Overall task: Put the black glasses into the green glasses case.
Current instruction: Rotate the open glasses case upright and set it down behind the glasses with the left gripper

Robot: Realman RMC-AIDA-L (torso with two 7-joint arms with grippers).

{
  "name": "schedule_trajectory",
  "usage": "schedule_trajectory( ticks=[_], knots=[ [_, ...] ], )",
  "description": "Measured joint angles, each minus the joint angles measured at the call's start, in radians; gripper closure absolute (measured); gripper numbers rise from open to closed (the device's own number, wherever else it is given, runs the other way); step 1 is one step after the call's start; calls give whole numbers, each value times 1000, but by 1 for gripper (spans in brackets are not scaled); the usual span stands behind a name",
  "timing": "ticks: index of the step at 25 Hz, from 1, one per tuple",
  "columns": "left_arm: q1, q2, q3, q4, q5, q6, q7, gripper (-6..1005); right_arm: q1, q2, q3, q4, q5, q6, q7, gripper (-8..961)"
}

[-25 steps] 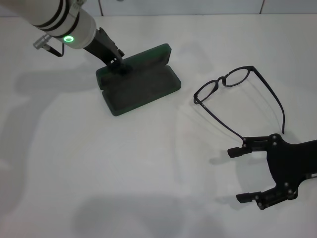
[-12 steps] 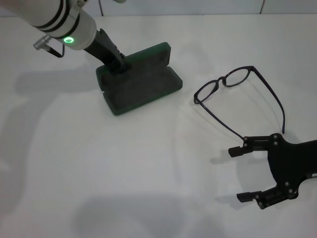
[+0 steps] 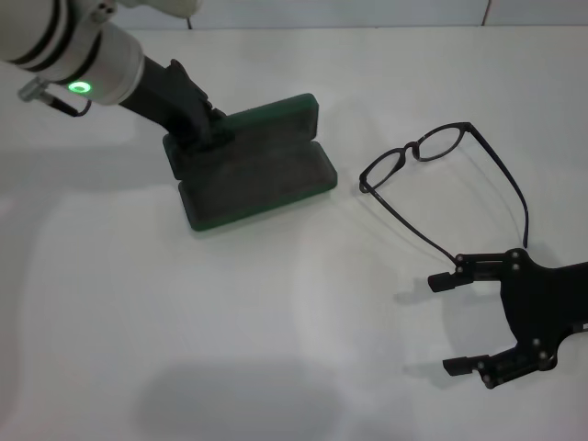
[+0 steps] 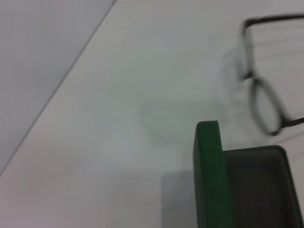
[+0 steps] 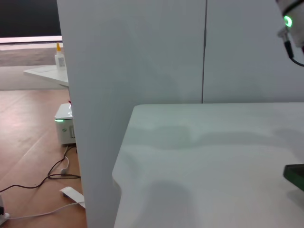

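The green glasses case (image 3: 257, 175) lies open on the white table, lid standing up at the back, grey-green lining showing. My left gripper (image 3: 207, 129) is at the case's left end, shut on the lid's edge. The left wrist view shows the lid edge (image 4: 209, 175) close up. The black glasses (image 3: 413, 147) lie to the right of the case, temple arms unfolded and pointing toward me; they also show in the left wrist view (image 4: 247, 57). My right gripper (image 3: 469, 322) is open and empty, low over the table, its upper finger right by the tip of the nearer temple arm.
The white table (image 3: 230, 322) carries only the case and the glasses. In the right wrist view a white partition (image 5: 133, 57) stands beside the table, with a white box (image 5: 64, 123) and cables on the floor beyond.
My left gripper has moved left and the case has slid and turned slightly with it. The right gripper has not moved. The glasses have not moved.
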Motion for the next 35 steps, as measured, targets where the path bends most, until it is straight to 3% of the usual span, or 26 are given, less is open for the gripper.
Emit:
schedule_trajectory(
  ticks=[3,6,14,35],
  knots=[
    [66,4,3,93,-75,70,58,804,-1,0,0,0,0,0,0,89],
    [117,-15,17,167,-94,95,94,804,-1,0,0,0,-1,0,0,89],
    [176,-22,131,175,-94,30,170,805,-2,3,0,-1,-2,0,0,89],
    [216,-26,213,156,-126,-103,218,805,-2,4,0,-1,-3,0,0,90]
  ],
)
